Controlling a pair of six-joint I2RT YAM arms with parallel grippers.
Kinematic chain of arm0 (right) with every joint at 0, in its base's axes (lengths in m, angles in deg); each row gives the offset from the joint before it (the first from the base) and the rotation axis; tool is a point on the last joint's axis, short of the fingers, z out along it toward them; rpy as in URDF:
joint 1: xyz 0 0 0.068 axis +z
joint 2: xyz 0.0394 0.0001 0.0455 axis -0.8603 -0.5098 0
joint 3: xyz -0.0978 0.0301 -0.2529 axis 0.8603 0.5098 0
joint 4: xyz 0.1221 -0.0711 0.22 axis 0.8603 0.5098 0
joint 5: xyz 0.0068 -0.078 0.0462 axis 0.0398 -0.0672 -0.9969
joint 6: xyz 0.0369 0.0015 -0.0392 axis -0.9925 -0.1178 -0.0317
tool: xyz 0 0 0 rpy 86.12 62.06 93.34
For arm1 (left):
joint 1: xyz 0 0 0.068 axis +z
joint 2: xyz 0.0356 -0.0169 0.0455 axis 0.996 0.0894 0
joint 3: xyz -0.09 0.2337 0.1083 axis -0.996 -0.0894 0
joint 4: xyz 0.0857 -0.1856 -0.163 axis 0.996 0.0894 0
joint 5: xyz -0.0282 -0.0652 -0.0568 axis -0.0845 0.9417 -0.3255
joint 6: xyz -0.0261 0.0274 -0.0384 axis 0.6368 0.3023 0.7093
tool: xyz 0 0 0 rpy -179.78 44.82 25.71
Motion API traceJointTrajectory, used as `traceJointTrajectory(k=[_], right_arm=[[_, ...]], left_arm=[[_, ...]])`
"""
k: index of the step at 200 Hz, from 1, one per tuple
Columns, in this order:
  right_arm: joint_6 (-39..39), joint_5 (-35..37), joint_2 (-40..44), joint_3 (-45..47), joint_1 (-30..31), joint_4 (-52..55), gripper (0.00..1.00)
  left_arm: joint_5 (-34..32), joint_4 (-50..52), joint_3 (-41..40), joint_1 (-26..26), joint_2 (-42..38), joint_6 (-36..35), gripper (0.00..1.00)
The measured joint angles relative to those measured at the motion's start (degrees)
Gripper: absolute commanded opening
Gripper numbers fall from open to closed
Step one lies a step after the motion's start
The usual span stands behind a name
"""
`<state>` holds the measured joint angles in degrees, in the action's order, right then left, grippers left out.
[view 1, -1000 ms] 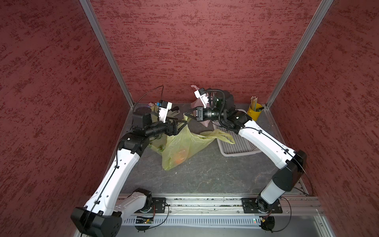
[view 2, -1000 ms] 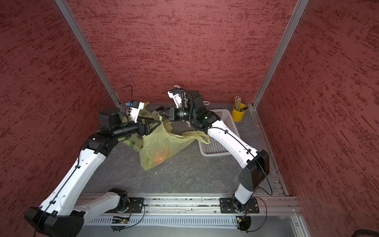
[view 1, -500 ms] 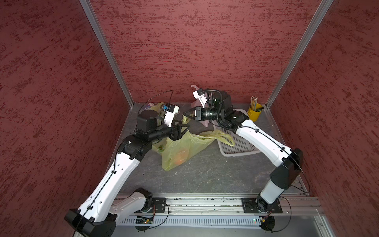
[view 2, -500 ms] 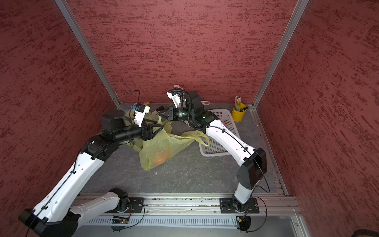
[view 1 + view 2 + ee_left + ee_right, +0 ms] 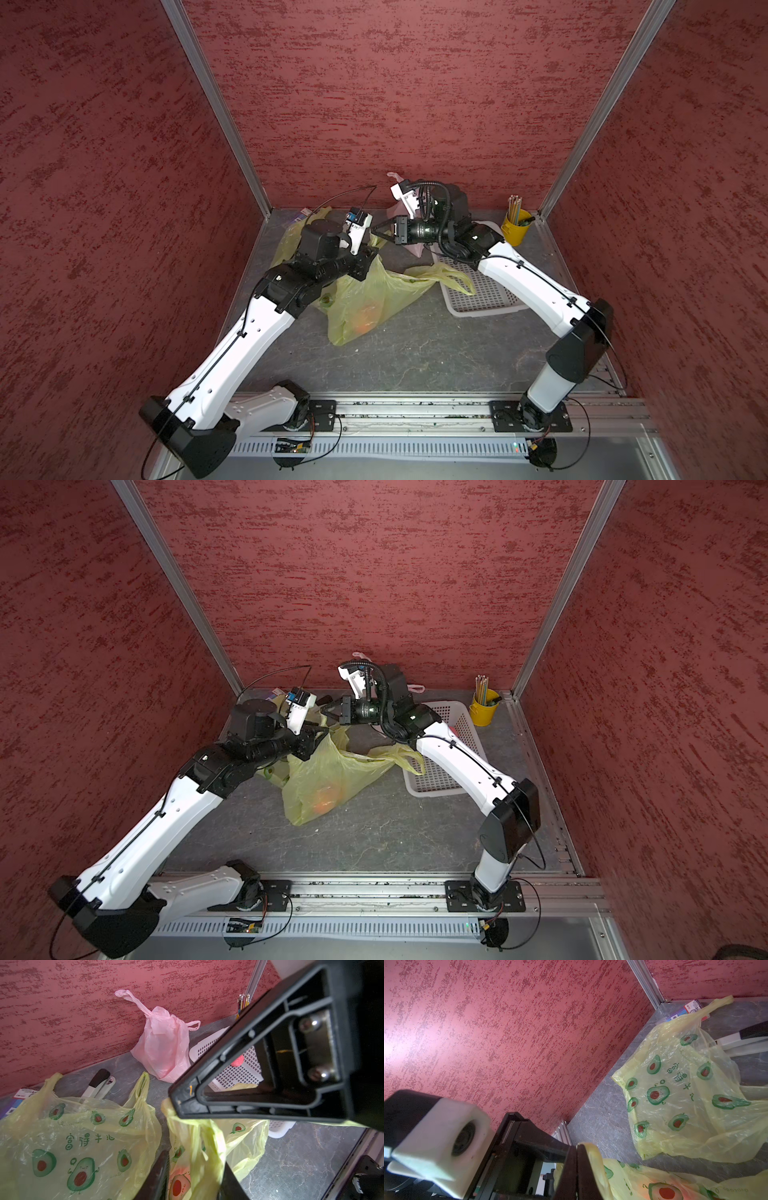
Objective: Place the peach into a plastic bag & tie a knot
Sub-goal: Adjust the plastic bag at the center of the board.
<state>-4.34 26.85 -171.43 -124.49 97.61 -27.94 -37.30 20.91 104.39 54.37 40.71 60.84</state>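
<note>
- Plastic bag (image 5: pixel 386 286): yellow with avocado print. It lies on the surface (image 5: pixel 415 357) between the two arms, with its handle end toward the back wall (image 5: pixel 395 104).
- Peach (image 5: pixel 325 803): inside the plastic bag, near the end away from the handles. It shows as an orange shape through the film in both top views.
- Right end effector (image 5: pixel 577 1149): jaws pressed together on one handle of the plastic bag. In the right wrist view, yellow film protrudes at the tips. The gripped handle is raised off the surface.
- Left end effector (image 5: pixel 195 1160): jaws narrow, with one finger on each side of a bunched strip of the plastic bag, near the right end effector. Whether the fingers pinch the film cannot be determined.
- Second yellow bag (image 5: pixel 83 1136): lies flat on the surface near the back left corner.
- Pink bag (image 5: pixel 164 1047): stands against the back wall.
- White basket (image 5: pixel 482 299): just beside the pink bag. A free handle loop of the plastic bag rests on its edge.
- Yellow cup (image 5: pixel 515 232): holds pencils, in the back right corner.
</note>
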Motion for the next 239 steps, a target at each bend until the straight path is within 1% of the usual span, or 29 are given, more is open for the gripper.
traceJointTrajectory(k=[20, 29, 65, 75, 82, 88, 92, 96, 109, 117, 132, 146, 156, 176, 183, 201, 239], right_arm=[[0.00, 0.00, 0.00, 0.00, 0.00, -0.02, 0.00], [-0.07, 0.00, 0.00, 0.00, 0.00, -0.02, 0.00], [-0.13, 0.00, 0.00, 0.00, 0.00, -0.02, 0.00], [-0.13, 0.00, 0.00, 0.00, 0.00, -0.02, 0.00], [-0.11, 0.00, 0.00, 0.00, 0.00, -0.02, 0.00], [-0.11, 0.00, 0.00, 0.00, 0.00, -0.02, 0.04], [-0.11, 0.00, 0.00, 0.00, 0.00, 0.02, 0.09], [-0.04, 0.00, 0.00, 0.00, 0.00, 0.07, 0.15], [0.39, 0.37, 0.00, -0.11, 0.02, 0.46, 0.39], [0.87, 0.94, 0.07, -0.13, 0.02, 0.66, 0.51], [1.99, 2.14, 0.57, -0.13, -0.04, 1.22, 0.64], [2.84, 2.91, 1.55, -0.11, -0.35, 1.62, 0.70], [3.34, 3.26, 2.58, -0.09, -0.66, 1.66, 0.72], [4.85, 3.19, 5.29, 0.15, -1.05, 1.42, 0.73], [5.35, 2.80, 6.29, 0.52, -1.14, 0.92, 0.76], [6.84, 0.28, 8.48, 2.69, -1.27, -1.44, 0.88], [11.50, -3.96, 8.13, 7.80, -1.29, -3.34, 0.95]], left_arm=[[0.00, -0.22, 0.00, 0.00, -0.35, 0.02, 0.31], [0.07, -0.28, 0.00, 0.00, -0.55, 0.02, 0.28], [0.85, -0.46, 0.00, 0.00, -0.66, -0.02, 0.04], [1.22, -0.68, 0.00, 0.00, -0.68, 0.24, 0.00], [1.49, -0.70, 0.00, 0.00, -0.70, 0.37, 0.00], [1.79, -0.70, 0.00, 0.04, -0.76, 0.52, 0.00], [2.08, -0.70, 0.00, 0.15, -0.79, 0.57, 0.00], [2.38, -0.70, 0.00, 0.37, -0.85, 0.61, 0.00], [3.78, -0.76, 0.00, 1.11, -1.20, 1.05, 0.00], [5.01, -0.90, 0.00, 1.97, -1.60, 1.60, 0.00], [8.79, -1.84, -0.24, 4.79, -2.97, 3.19, 0.00], [12.83, -3.28, -1.07, 8.07, -4.94, 5.09, 0.00], [16.13, -4.96, -1.99, 10.58, -6.51, 6.71, 0.00], [22.56, -8.11, -3.50, 14.38, -8.57, 9.99, 0.00], [24.63, -9.11, -3.82, 15.41, -8.83, 11.13, 0.00], [29.29, -11.45, -4.44, 17.27, -8.68, 13.57, 0.00], [36.44, -15.08, -5.25, 18.69, -7.26, 17.49, 0.00]])
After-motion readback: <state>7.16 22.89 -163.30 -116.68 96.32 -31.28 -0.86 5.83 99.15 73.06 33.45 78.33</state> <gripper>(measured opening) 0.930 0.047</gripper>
